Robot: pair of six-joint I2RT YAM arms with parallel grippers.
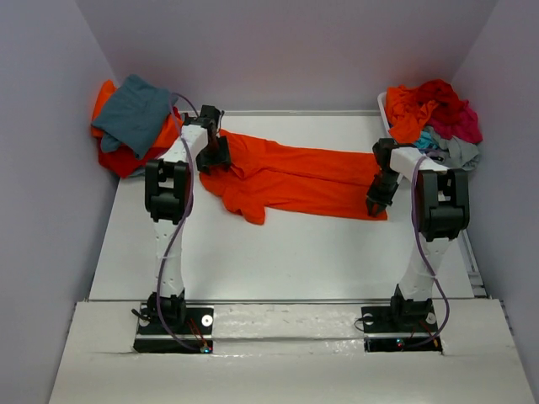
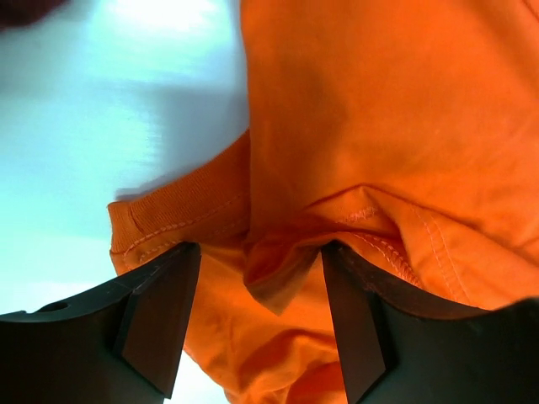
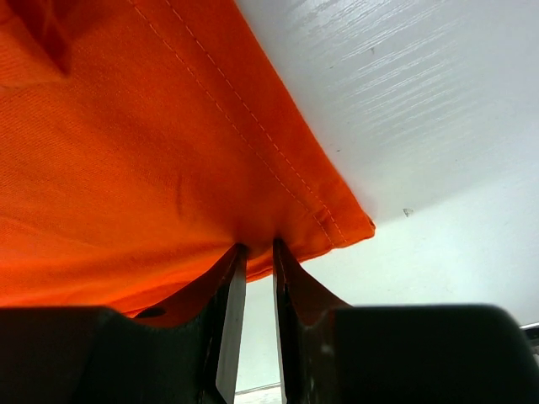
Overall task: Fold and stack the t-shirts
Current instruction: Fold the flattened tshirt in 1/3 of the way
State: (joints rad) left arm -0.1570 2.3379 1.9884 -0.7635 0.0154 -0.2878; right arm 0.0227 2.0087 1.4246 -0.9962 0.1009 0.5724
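From above, the orange t-shirt (image 1: pixel 295 181) lies stretched across the white table (image 1: pixel 278 261), with the left gripper (image 1: pixel 215 157) at its left end and the right gripper (image 1: pixel 376 202) at its right corner. In the left wrist view the fingers (image 2: pixel 160 320) are spread wide, with a loose fold of cloth between them. In the right wrist view the jaws are pressed together, pinching the shirt's hem (image 3: pixel 286 168).
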